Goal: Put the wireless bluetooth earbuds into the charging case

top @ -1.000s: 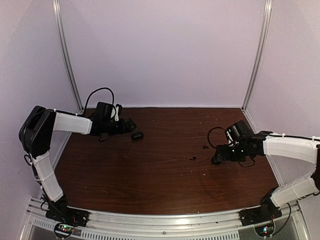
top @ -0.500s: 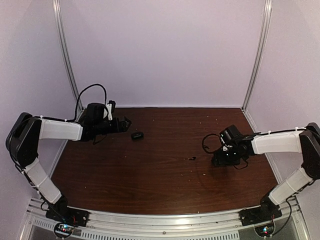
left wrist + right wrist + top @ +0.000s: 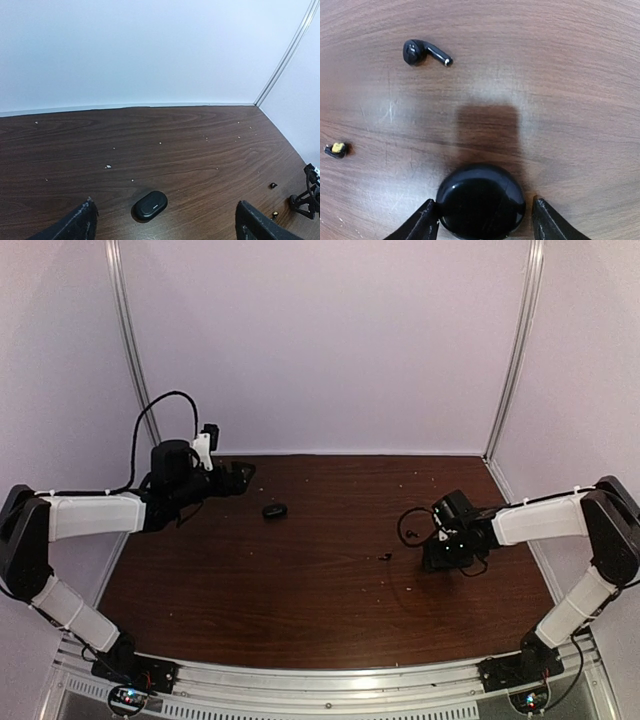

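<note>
Brown table [image 3: 320, 610] | left tool [image 3: 240, 476] spread | right tool [image 3: 483, 210] spread around bottom-cropped black round object [image 3: 480, 197]

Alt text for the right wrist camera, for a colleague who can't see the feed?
A glossy round black object sits on the wooden table between the open fingers of the right gripper, not yet clamped. Farther off, upper left, lies one stemmed black earbud; a tiny black-and-yellow piece lies at the left edge.
</note>
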{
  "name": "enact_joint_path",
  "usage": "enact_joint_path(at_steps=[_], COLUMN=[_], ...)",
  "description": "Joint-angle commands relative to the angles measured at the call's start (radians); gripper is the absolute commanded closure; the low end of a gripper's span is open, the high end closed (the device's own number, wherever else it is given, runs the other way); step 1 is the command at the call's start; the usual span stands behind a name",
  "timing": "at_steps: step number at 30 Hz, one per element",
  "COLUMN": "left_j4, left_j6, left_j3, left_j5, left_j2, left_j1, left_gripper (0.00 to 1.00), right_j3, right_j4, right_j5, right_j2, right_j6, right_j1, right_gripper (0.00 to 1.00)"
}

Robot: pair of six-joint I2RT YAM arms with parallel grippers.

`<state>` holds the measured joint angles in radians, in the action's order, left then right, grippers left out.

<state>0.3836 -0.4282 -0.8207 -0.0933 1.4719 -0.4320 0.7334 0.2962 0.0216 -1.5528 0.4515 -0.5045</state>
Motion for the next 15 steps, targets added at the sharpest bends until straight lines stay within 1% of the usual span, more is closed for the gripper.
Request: enact_joint_path(at_steps=[1,9,13,15], left_j4=[0.003,-0.043,-0.019,0.002], left_j6=[0.032,0.015,0.011,-0.021], left_j3=[-0.009,-0.029,-0.023,-0.007], left_j5=[0.033,0.078,0.071,0.078], left_j2=[-0.016,-0.007,-0.013,-0.023], left_j1=[-0.005,-0.004,-0.004,-0.004], left_gripper=[0.02,0.02,0.02,0.02], right_j3=[0.016,0.029,0.030,0.033], right_j4=[-0.011,-0.010,-0.015,-0.016], right_j5=[0.001,-0.008,-0.019,-0.019], right_j2=[-0.031,-0.044,-0.029,-0.018], right_j6=[-0.008,-0.029,-0.068,-0.095], right_j1=[-0.003,-0.005,-0.006,-0.009], right_gripper=[0.36,0.48,0.54,0.57])
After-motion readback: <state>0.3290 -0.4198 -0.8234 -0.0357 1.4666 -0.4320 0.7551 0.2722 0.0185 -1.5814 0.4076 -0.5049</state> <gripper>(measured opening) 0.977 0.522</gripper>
